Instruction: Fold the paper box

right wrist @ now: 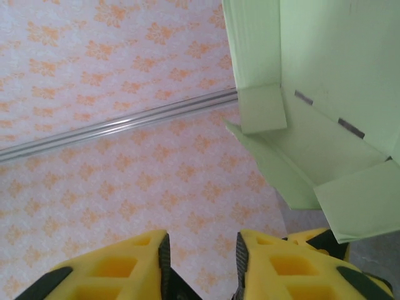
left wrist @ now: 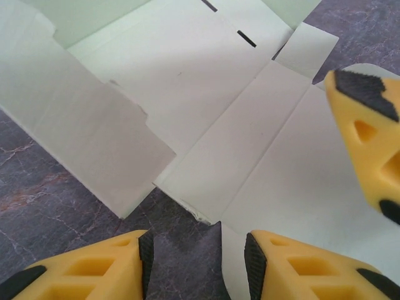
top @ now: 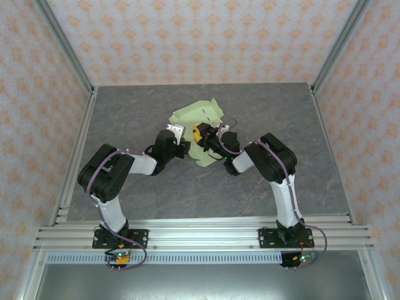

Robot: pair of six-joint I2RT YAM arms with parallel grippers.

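The paper box [top: 199, 114] is a pale green die-cut sheet lying at mid-table, its far part tilted up. In the left wrist view the sheet [left wrist: 187, 81] is partly folded up with its creases, flaps and slots showing. My left gripper [left wrist: 199, 256] stands open low over its near edge, a paper corner just inside the right finger. In the top view this gripper [top: 185, 147] is at the sheet's near left. My right gripper [top: 201, 134] is over the sheet's near part. Its fingers [right wrist: 201, 256] are open with nothing between them, and raised flaps [right wrist: 325, 75] stand to their right.
The dark marbled tabletop [top: 125, 119] lies all round the sheet. Patterned walls [top: 187, 37] and metal frame posts [top: 65, 50] close it in. One yellow finger of the right gripper [left wrist: 369, 137] pokes into the left wrist view, close beside my left fingers.
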